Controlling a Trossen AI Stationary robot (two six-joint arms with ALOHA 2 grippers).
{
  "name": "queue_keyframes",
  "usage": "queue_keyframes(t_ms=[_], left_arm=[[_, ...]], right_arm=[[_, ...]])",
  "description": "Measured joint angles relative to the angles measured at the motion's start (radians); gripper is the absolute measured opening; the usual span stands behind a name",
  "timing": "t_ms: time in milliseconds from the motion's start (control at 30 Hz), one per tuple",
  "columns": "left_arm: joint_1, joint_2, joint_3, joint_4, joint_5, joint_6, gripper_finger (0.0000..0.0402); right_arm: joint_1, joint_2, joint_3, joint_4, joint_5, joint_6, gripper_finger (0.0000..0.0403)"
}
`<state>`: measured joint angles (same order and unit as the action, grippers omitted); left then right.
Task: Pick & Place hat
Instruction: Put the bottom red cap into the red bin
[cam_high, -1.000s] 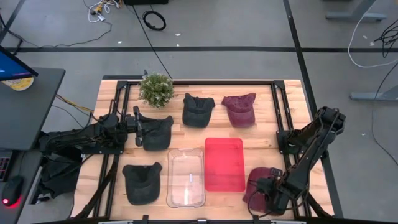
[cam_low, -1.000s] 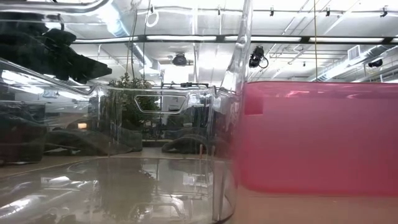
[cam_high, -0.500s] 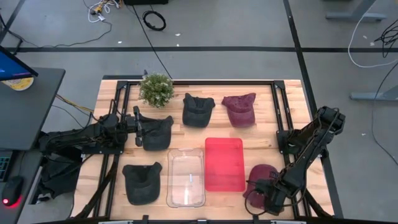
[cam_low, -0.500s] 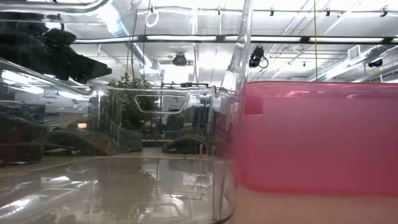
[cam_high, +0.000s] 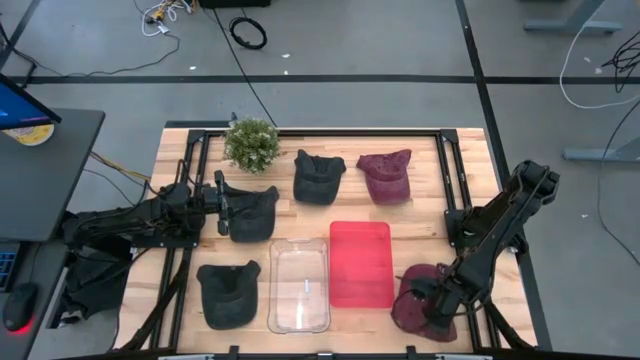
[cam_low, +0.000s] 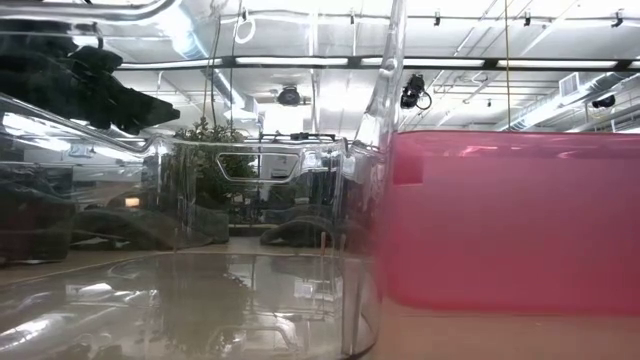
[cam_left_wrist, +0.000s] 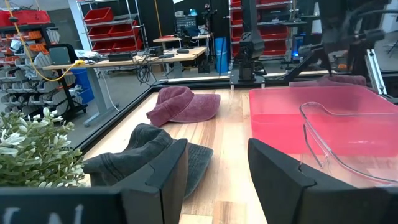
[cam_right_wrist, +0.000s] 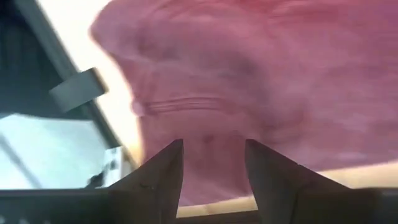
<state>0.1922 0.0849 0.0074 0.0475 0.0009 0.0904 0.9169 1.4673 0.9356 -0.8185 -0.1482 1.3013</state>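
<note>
Right gripper (cam_high: 432, 318) over maroon hat (cam_high: 412, 308), beside red bin (cam_high: 361, 263).

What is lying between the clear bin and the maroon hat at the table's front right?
The red bin lies between the clear bin and the maroon hat; the high view shows it.

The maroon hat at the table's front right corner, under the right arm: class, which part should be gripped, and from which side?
Grip the soft crown of the maroon hat, coming from above. It lies flat on the table, so only its domed top offers cloth to pinch. The right end effector already hangs open right over that fabric. The red bin stands beside it, which crowds a sideways approach.
</note>
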Motion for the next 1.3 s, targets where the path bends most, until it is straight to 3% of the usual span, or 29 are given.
queue_keyframes(t_ms=[233,433,1067,1300], left_arm=[[0.0,0.0,0.0,0.0,0.0,0.0,0.0172],[0.0,0.0,0.0,0.0,0.0,0.0,0.0172],[0.0,0.0,0.0,0.0,0.0,0.0,0.0172],[0.0,0.0,0.0,0.0,0.0,0.0,0.0172]], right_arm=[[0.001,-0.024,0.0,-0.114,0.052,-0.001,0.0173],[0.001,-0.002,0.0,-0.101,0.2,-0.019,0.0173],[0.004,0.024,-0.001,-0.087,0.184,-0.035,0.0173],[0.004,0.023,-0.083,0.02,0.164,-0.016,0.0173]])
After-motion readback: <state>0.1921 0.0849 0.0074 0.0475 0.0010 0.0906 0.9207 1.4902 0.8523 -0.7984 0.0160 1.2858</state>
